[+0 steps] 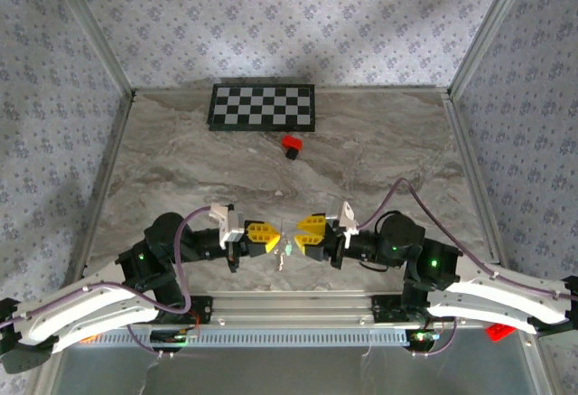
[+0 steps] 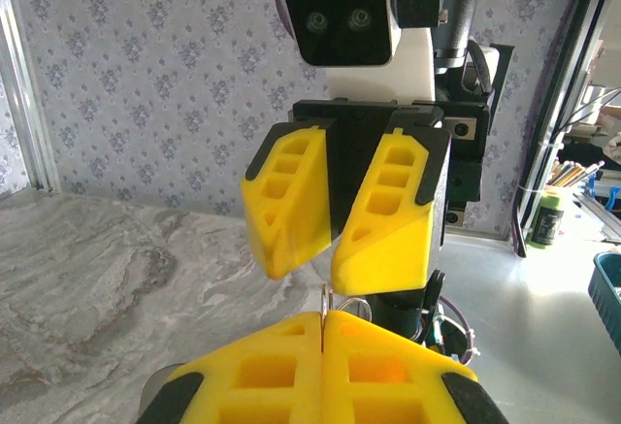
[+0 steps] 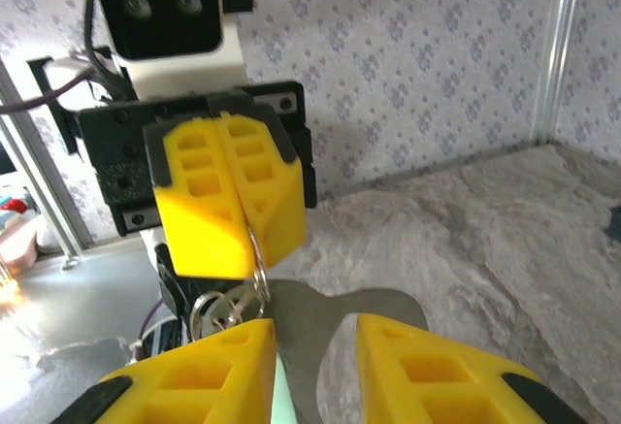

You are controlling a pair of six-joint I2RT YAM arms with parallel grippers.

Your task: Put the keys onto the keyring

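Both grippers meet tip to tip above the table's near edge. My left gripper (image 1: 270,239) (image 2: 323,323) is shut on the keyring (image 2: 323,301), a thin silvery ring held edge-on between its yellow fingers. In the right wrist view the keyring (image 3: 254,249) sticks out below the left gripper (image 3: 247,240), with smaller rings (image 3: 209,312) hanging from it. The key (image 3: 335,332) is flat grey metal with a mint-green head and hangs at the ring, green part down (image 1: 287,249). My right gripper (image 1: 302,236) (image 3: 316,335) has its jaws apart, one on each side of the key's metal.
A red block (image 1: 291,145) lies on the marble table (image 1: 379,151) in front of a checkerboard (image 1: 263,107) at the back. Patterned walls enclose the table on three sides. A small red object (image 1: 498,330) sits by the right arm's base.
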